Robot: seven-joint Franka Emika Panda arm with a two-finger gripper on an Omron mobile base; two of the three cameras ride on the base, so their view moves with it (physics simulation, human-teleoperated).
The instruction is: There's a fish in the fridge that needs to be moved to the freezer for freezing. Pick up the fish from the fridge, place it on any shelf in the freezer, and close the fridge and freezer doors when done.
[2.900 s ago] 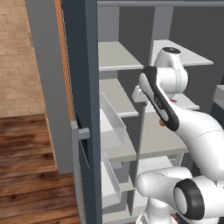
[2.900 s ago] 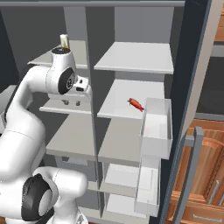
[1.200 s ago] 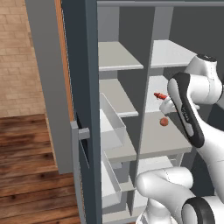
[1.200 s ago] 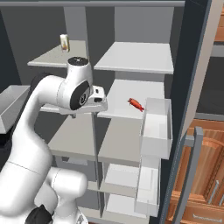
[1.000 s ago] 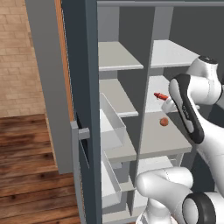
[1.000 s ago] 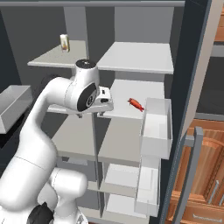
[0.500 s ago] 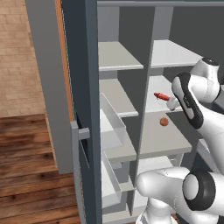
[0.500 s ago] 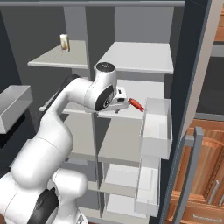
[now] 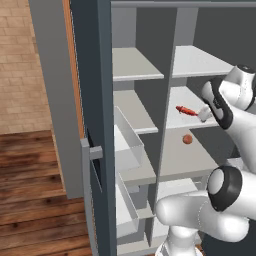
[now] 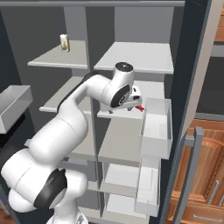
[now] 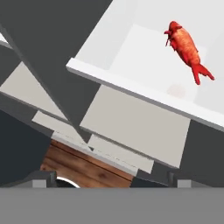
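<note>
The red fish (image 9: pixel 184 110) (image 11: pixel 186 46) lies on a middle shelf (image 9: pixel 180 120) of the fridge, the right-hand compartment. Its tail just shows past the hand in the right base view (image 10: pixel 140 108). My gripper (image 9: pixel 203 114) hangs open at that shelf's front edge, just right of the fish and apart from it, with nothing between its fingers. In the hand view the fish lies above and to the right. The freezer (image 9: pixel 132 107) is the left compartment. Both doors stand open, one at the left (image 9: pixel 92 125) and one at the right (image 10: pixel 188 87).
A small brown ball (image 9: pixel 187 139) sits on the fridge shelf below the fish. A bottle (image 10: pixel 64 42) stands on the freezer's top shelf. Clear bins (image 10: pixel 155 124) (image 9: pixel 127 145) jut out beside the shelves. The centre divider (image 9: pixel 165 100) separates the compartments.
The arm has swung from in front of the left compartment over to the right one, bringing the open gripper up to the fish's shelf. The fish has not moved.
</note>
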